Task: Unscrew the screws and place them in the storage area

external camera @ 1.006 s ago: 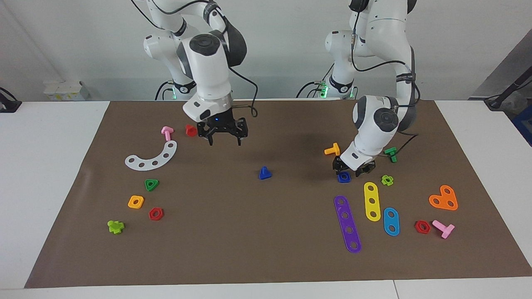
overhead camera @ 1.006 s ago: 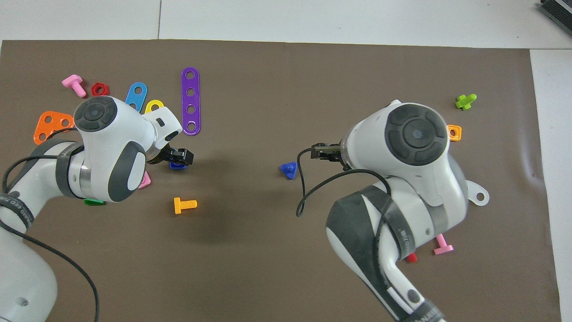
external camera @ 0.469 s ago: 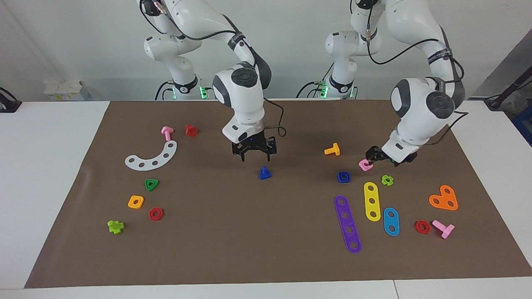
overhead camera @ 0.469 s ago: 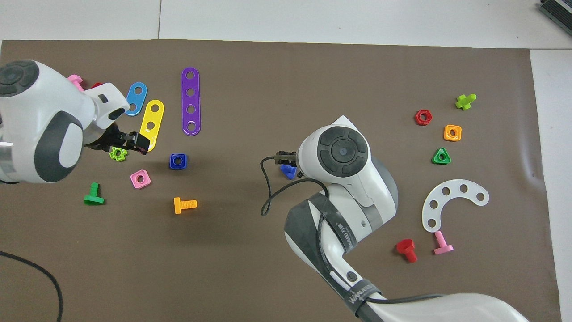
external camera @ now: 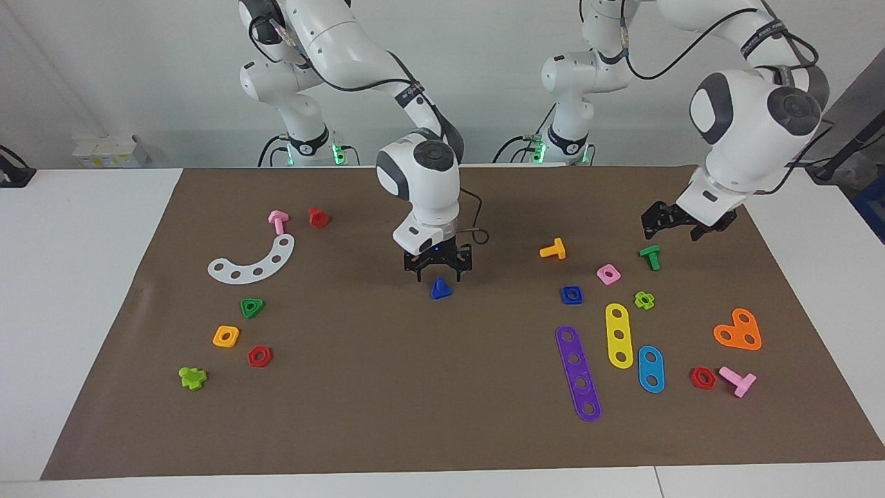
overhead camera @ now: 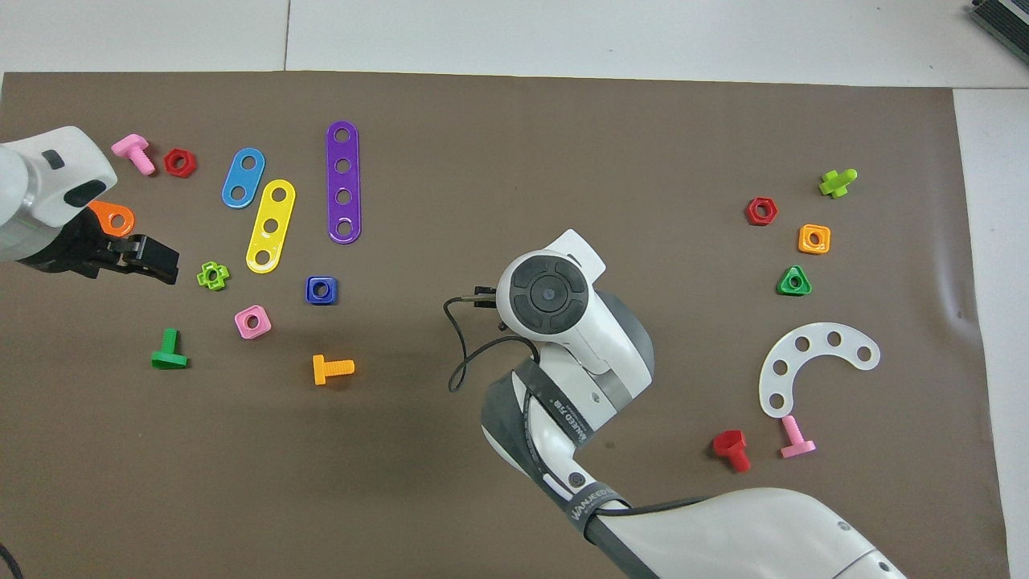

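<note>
Both arms have moved: our right gripper (external camera: pixel 438 271) now hovers, fingers spread, right over the dark-blue bolt (external camera: pixel 440 288), while our left gripper (external camera: pixel 676 223) has risen, seemingly empty, above the green bolt (external camera: pixel 650 256). We judge the grasp comes next; the dark-blue bolt sits mid-mat, well apart from the blue square nut (external camera: pixel 572 295).

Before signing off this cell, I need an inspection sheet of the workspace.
Surface: brown mat on a white table, flat.
Job's things: dark-blue bolt lies mid-mat, under the right gripper.
Clutter: purple strip, yellow strip, white curved strip, blue square nut, green bolt, plus other loose coloured nuts and bolts at both ends.
Grippers: right gripper low over the dark-blue bolt, open, contact unclear; left gripper raised over the mat near the green bolt.
Cables: black cable loops off the right arm's wrist.
Surroundings: white box by the wall.
</note>
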### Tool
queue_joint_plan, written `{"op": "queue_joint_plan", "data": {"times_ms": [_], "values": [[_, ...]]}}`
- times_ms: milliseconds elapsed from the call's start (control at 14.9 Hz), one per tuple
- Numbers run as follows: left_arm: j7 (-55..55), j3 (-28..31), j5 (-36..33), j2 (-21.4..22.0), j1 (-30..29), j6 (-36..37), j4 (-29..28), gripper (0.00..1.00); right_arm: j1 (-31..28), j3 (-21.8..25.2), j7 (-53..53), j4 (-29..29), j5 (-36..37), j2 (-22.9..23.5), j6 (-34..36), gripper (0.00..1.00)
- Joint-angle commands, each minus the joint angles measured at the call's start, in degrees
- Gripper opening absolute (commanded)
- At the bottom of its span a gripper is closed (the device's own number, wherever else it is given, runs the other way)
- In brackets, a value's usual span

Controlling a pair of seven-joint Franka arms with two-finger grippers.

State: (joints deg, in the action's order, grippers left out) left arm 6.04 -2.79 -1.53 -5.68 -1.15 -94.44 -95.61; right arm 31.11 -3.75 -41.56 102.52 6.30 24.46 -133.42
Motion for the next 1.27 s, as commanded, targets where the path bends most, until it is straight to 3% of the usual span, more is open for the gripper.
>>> {"op": "queue_joint_plan", "data": {"times_ms": [0, 134, 536, 737, 1073, 1207], "values": [[-0.2, 0.2, -1.6, 0.3, 0.2, 5.3, 4.9, 1.0, 0.1, 0.2, -1.2, -1.0, 2.3, 1.0, -0.8, 0.87], [-0.2, 0.0, -1.5, 2.8, 0.2, 4.7, 4.8, 1.0, 0.2, 0.2, -1.2, -0.9, 2.5, 1.5, -1.0, 0.85], [-0.1, -0.1, -0.8, 3.4, 0.2, 4.4, 4.9, 1.0, 0.5, 0.1, -1.2, -0.7, 3.0, 1.5, -0.4, 0.66], [-0.1, -0.1, -0.5, 3.5, 0.3, 4.5, 4.8, 1.0, 0.5, 0.1, -1.1, -0.7, 3.1, 1.5, -0.3, 0.62], [-0.4, 0.4, 1.1, 3.4, 0.2, 4.7, 5.3, 1.0, 0.4, 0.1, -0.7, -0.7, 3.1, 1.5, -0.4, 0.3], [-0.5, 0.3, 0.6, 3.1, 0.0, 5.6, 8.1, 1.0, 0.4, 0.1, -0.7, -0.7, 3.0, 1.4, -0.4, 0.18]]}}
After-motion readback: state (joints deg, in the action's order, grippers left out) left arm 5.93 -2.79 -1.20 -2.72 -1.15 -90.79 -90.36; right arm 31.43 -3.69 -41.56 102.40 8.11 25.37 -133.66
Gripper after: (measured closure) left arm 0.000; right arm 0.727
